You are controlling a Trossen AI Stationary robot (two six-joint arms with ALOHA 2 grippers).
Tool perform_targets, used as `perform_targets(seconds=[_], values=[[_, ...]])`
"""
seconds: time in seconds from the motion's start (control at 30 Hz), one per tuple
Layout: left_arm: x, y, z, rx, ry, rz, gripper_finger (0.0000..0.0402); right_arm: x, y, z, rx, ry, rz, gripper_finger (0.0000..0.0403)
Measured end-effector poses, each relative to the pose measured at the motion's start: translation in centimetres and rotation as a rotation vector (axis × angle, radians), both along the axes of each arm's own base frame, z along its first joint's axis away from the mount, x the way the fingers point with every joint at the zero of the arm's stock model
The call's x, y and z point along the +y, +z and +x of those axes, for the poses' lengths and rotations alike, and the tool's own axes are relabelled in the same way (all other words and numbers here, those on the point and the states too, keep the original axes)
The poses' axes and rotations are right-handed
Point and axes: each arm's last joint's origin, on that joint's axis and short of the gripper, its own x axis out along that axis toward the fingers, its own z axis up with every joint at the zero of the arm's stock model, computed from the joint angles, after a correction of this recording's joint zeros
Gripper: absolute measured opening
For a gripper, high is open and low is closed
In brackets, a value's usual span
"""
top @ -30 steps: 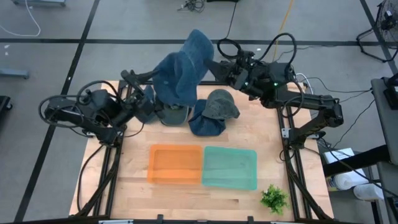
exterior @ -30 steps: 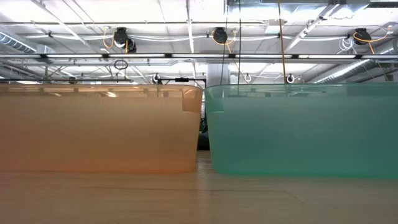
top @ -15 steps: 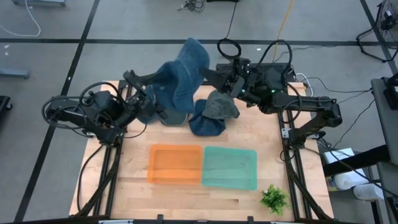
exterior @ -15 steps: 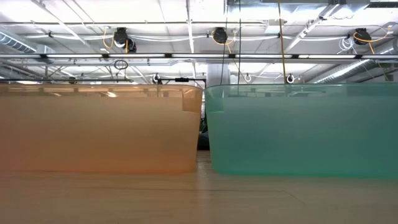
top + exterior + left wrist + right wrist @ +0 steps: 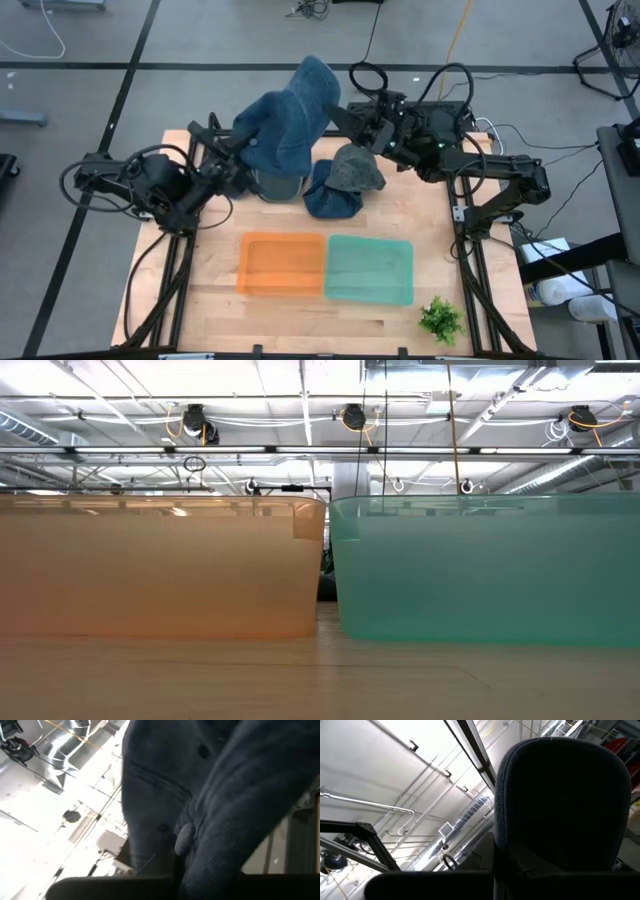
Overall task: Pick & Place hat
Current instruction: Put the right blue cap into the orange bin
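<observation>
Holding a big blue denim hat aloft, apparently pinched in left claw; orange plastic bin awaiting; right claw's grip: cannot tell.

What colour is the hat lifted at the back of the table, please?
The raised hat is blue, denim-like; it shows best in the high view.

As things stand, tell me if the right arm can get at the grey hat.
Probably yes. The grey hat lies uncovered atop a blue hat, right beside the right gripper. The big blue hat on the left gripper hangs off to the side.
</observation>
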Motion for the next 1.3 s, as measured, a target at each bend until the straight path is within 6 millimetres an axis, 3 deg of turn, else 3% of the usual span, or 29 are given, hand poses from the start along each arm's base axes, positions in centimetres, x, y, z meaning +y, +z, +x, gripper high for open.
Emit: perform_targets(seconds=[0.2, 0.4, 0.63, 0.87, 1.1, 1.3], values=[[-0.5, 0.8, -0.6, -0.053, -0.002, 0.004, 0.0006, -0.1, -0.3, 0.1, 0.041, -0.015, -0.017, 0.0034], [-0.9, 2.1, -1.8, -0.144, -0.043, 0.041, 0.0005, -0.1, -1.5, 0.6, 0.197, 0.039, -0.039, 0.0084], [-1.1, 2.4, -2.6, -0.122, -0.063, 0.07, 0.0005, 0.5, -2.5, 0.8, 0.331, 0.176, -0.259, 0.0143], [-1.6, 2.6, -3.6, -0.081, -0.103, 0.084, 0.0005, 0.8, -3.2, 0.1, 0.449, 0.241, -0.389, 0.0157], [-1.8, 2.7, -5.4, -0.044, -0.155, 0.068, 0.0005, 1.3, -3.5, -2.5, 0.599, 0.363, -0.458, 0.0151], [-2.0, 1.9, -6.2, 0.051, -0.187, 0.075, 0.0005, 1.4, -2.2, -5.8, 0.624, 0.298, -0.527, 0.0148]])
